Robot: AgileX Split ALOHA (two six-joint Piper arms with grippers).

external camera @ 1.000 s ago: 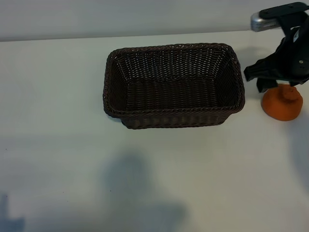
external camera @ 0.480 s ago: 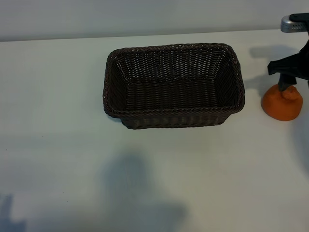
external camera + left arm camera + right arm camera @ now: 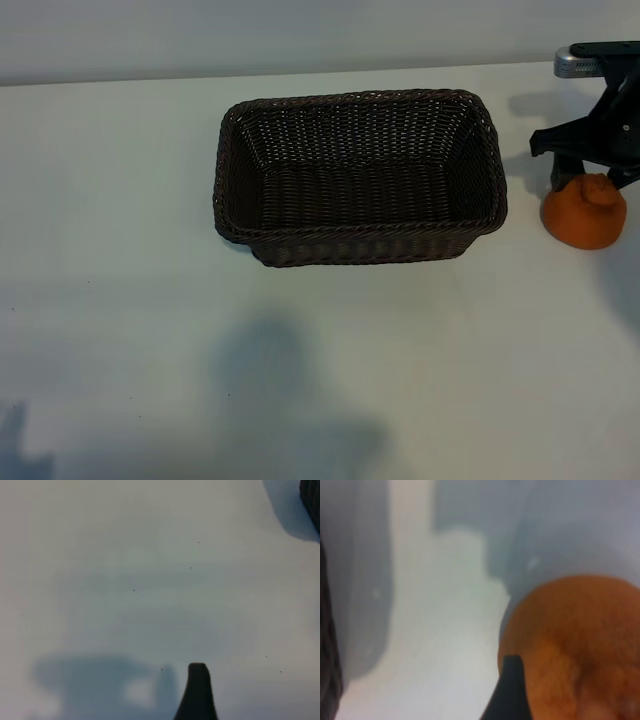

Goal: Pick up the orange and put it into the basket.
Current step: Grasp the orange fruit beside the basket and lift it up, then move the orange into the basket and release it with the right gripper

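Shifted since 1 second ago: right gripper (image 3: 590, 170), now a little further toward the right edge of the exterior view and lower, straddling the top of the orange (image 3: 585, 212). No change in orange or basket.

Nearest the camera, only bare table (image 3: 120, 300) with soft shadows. Further in, basket (image 3: 228, 180) sitting mid-table, open side up, nothing inside, ready to receive the fruit. Just beside its right end but apart from it, orange resting on the table, puckered top upward, not yet lifted. Furthest back, right gripper pointing steeply down over the fruit, fingers spread wide with 1 on each side of the top, not clamped on anything. Probably held that wide so as to clear the round body before closing. In the right wrist view, 1 dark finger (image 3: 510, 690) right against the edge of the orange (image 3: 575, 650); contact impossible to confirm.

Left gripper seen only in the left wrist view: 1 fingertip (image 3: 197, 690) above bare table, jaws apart, empty, parked out of the way well away from the basket (image 3: 311, 500).

Judged as the approach stage: grasp, lift and carry all remaining.
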